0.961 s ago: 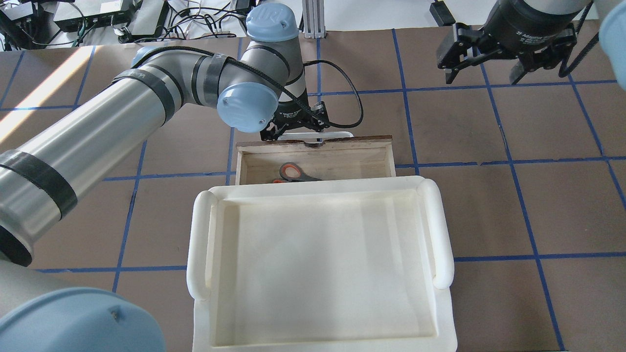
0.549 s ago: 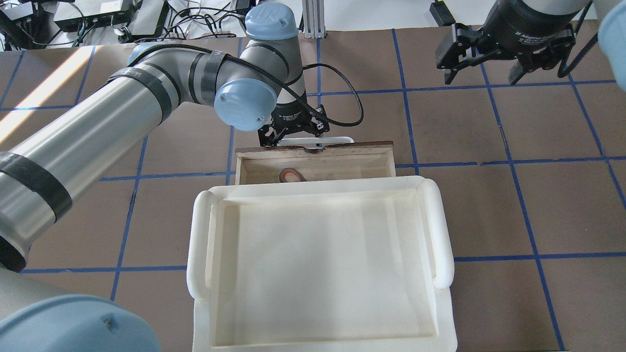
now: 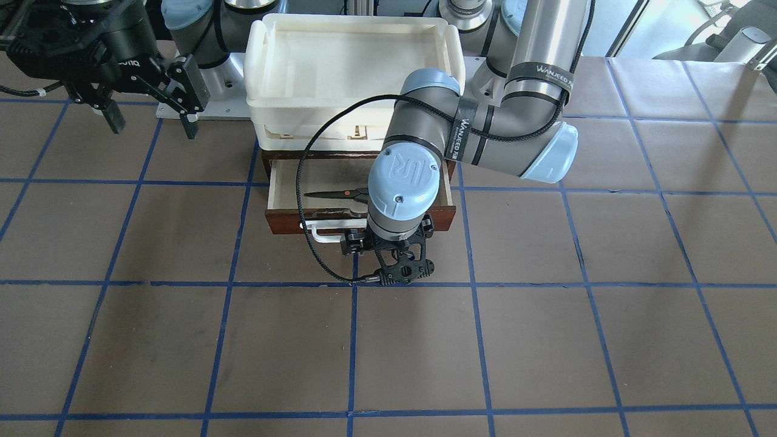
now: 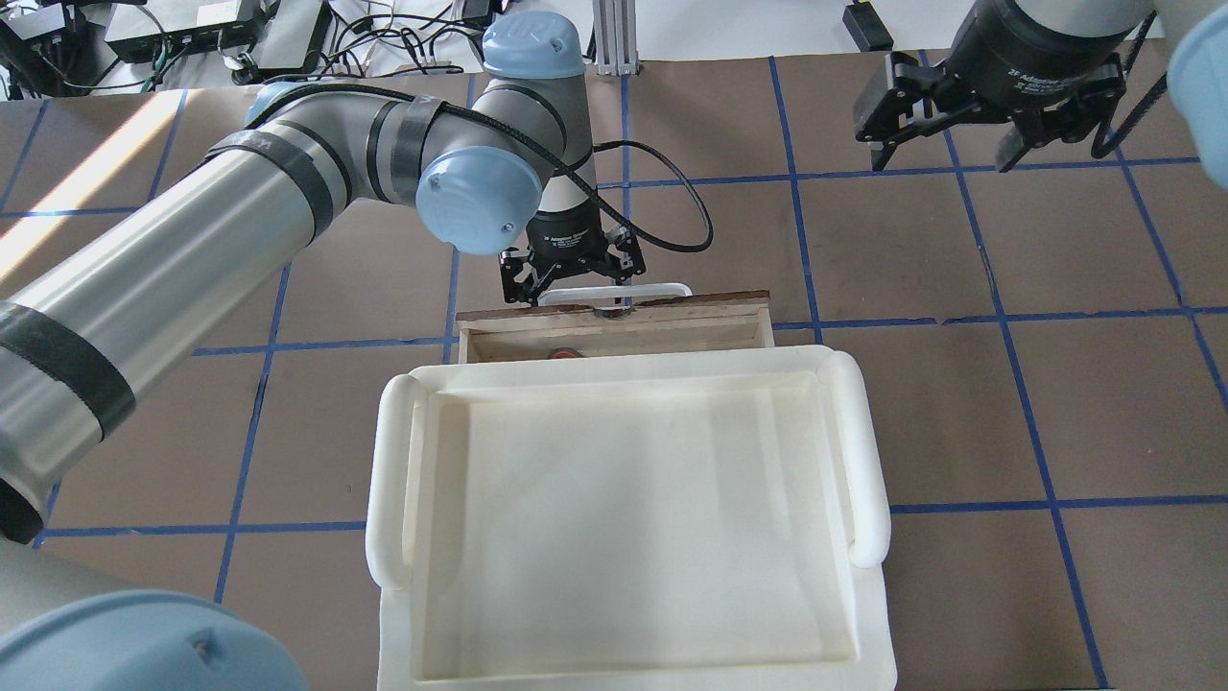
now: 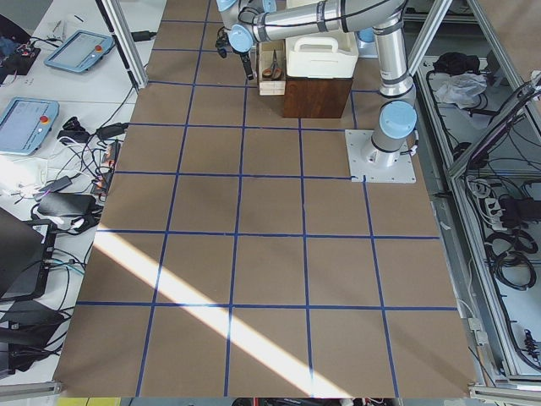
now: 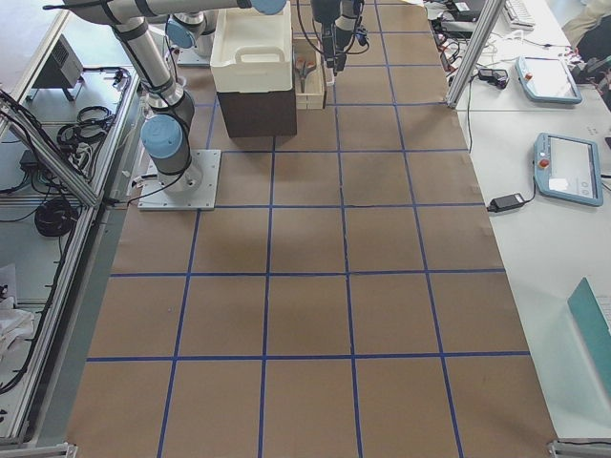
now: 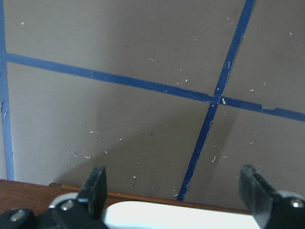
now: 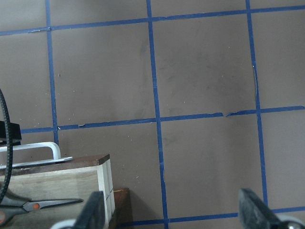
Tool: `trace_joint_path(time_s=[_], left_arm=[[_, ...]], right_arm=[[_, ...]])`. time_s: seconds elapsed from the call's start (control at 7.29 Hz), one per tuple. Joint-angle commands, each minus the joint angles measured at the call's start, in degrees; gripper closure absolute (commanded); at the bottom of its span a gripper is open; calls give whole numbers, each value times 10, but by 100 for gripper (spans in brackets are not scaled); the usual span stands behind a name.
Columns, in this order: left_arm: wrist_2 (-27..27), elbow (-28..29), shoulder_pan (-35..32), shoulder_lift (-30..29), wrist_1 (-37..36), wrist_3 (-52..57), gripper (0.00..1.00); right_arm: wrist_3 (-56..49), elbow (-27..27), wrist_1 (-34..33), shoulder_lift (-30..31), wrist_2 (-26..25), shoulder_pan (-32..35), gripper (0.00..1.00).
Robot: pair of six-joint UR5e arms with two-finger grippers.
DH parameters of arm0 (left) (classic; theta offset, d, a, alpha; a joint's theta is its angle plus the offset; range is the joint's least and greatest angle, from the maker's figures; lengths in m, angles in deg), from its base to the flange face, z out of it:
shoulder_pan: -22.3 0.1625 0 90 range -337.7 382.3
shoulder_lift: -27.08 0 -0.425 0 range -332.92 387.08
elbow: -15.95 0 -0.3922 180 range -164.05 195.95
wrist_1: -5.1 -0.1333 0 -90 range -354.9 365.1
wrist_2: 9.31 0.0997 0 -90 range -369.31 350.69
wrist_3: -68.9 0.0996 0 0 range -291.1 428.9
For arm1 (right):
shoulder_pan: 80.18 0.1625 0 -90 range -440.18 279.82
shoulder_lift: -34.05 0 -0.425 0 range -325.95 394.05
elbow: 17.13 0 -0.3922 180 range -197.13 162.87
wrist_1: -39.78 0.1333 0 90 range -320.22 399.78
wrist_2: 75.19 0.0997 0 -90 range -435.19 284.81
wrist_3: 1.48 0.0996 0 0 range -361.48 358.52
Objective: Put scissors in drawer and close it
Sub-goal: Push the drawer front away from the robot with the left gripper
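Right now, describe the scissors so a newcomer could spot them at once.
Find the cream-white tray stacked on a dark wooden box. Under it a drawer with a white bar handle sticks out, partly open. The scissors lie flat on its pale floor, the only item inside: thin dark blades, orange-red at the pivot.

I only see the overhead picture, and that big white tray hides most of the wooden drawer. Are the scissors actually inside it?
Observer: Yes. The front-facing camera shows the scissors lying flat inside the partly open drawer.
Visitor: Is the claw squeezing the drawer's white bar?
Observer: No. The left wrist camera shows the left gripper open, fingers spread wide, with the handle between them, unclamped.
Visitor: What holds the tray up?
Observer: The right-side camera shows the tray sitting on top of a dark wooden cabinet.
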Motion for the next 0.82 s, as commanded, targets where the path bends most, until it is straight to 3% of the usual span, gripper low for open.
trace_joint_path(time_s=[0.0, 0.69], left_arm=[[0, -1, -9, 1, 29, -7, 0], [0, -3, -28, 2, 75, -30, 0]], right_arm=[[0, 0, 0, -1, 0, 0, 0], [1, -1, 1, -1, 0, 0, 0]])
